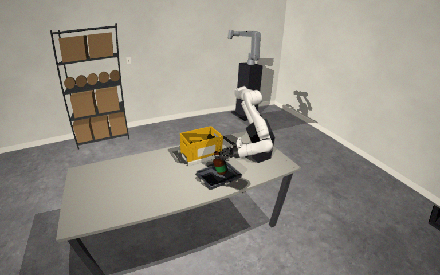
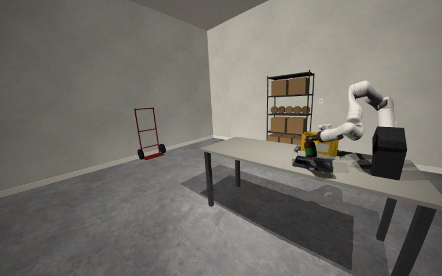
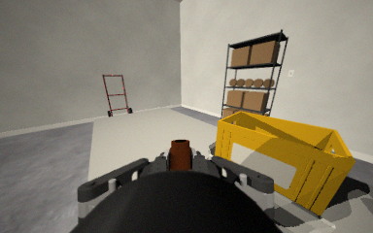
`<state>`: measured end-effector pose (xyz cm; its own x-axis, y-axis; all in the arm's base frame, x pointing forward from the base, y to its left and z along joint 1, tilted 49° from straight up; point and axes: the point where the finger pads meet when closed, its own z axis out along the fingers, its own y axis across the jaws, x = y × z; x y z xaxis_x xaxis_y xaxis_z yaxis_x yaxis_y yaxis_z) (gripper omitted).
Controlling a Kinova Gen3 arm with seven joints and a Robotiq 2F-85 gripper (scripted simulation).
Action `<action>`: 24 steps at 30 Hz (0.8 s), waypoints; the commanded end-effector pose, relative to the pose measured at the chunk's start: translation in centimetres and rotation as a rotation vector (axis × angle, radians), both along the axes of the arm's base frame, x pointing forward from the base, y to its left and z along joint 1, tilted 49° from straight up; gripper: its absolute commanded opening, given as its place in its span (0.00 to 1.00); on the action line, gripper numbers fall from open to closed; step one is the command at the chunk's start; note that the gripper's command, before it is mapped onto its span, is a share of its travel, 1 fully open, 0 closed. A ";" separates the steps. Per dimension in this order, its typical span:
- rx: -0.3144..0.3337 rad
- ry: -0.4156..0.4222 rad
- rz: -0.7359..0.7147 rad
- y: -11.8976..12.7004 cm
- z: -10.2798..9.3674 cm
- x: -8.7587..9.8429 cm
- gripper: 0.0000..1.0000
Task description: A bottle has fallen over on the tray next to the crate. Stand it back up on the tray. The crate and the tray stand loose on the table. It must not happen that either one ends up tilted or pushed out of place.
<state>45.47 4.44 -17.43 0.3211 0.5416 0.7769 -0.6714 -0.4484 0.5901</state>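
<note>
Behind pincer (image 3: 181,171), bottle (image 3: 180,154) body hidden.

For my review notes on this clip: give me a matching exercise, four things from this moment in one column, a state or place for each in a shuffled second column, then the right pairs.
Things:
1. bottle
2. gripper
3. crate
4. tray

States or places:
A. yellow, on the table behind the tray
B. dark and flat, under the bottle
C. upright, with a green label
D. shut on the bottle's neck

Pairs: 1-C, 2-D, 3-A, 4-B
</note>
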 end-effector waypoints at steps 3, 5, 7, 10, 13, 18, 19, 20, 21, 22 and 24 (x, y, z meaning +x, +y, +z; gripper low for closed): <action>0.002 -0.002 0.000 0.0 0.5 0.1 0.00; 0.002 -0.002 0.000 -0.2 0.7 0.1 0.00; 0.002 -0.002 0.000 -0.4 0.8 0.1 0.00; 0.002 -0.002 0.000 -0.6 1.1 0.1 0.00; 0.002 -0.002 0.000 -0.7 1.3 0.1 0.00; 0.002 -0.002 0.000 -0.9 1.4 0.1 0.00; 0.002 -0.002 0.000 -0.9 1.5 0.1 0.00; 0.002 -0.002 0.000 -0.9 1.5 0.1 0.00; 0.002 -0.002 0.000 -1.0 1.5 0.1 0.00; 0.002 -0.002 0.000 -1.0 1.6 0.1 0.00; 0.002 -0.002 0.000 -1.0 1.6 0.1 0.00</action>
